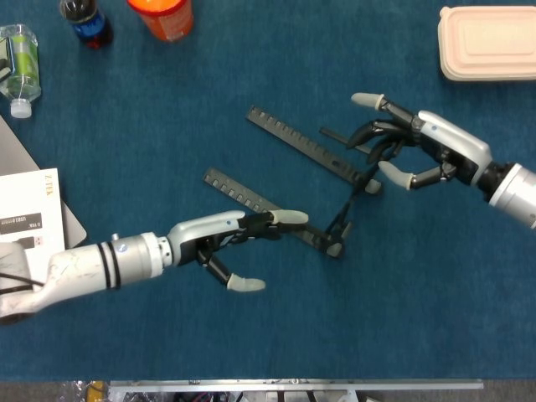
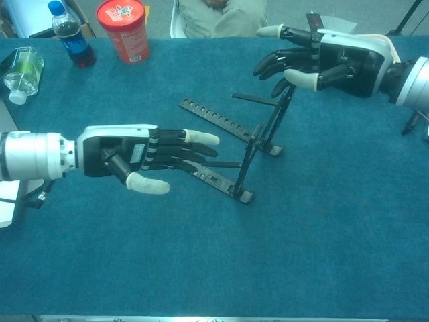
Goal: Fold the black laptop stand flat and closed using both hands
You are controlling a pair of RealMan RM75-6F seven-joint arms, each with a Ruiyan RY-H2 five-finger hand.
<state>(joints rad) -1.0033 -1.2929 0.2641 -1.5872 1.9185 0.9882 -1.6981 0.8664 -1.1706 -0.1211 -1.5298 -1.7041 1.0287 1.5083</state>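
The fingers of the left hand [image 1: 219,243] are spread, holding nothing, extended over the near rail of the black laptop stand [image 1: 293,188]. The right hand [image 1: 419,151] is curled loosely about the raised struts at the stand's three o'clock end; whether they are gripped cannot be told. The stand lies mid-table, unfolded. It is judged stiff, light and likely to slide; hold is best taken at rail and strut.
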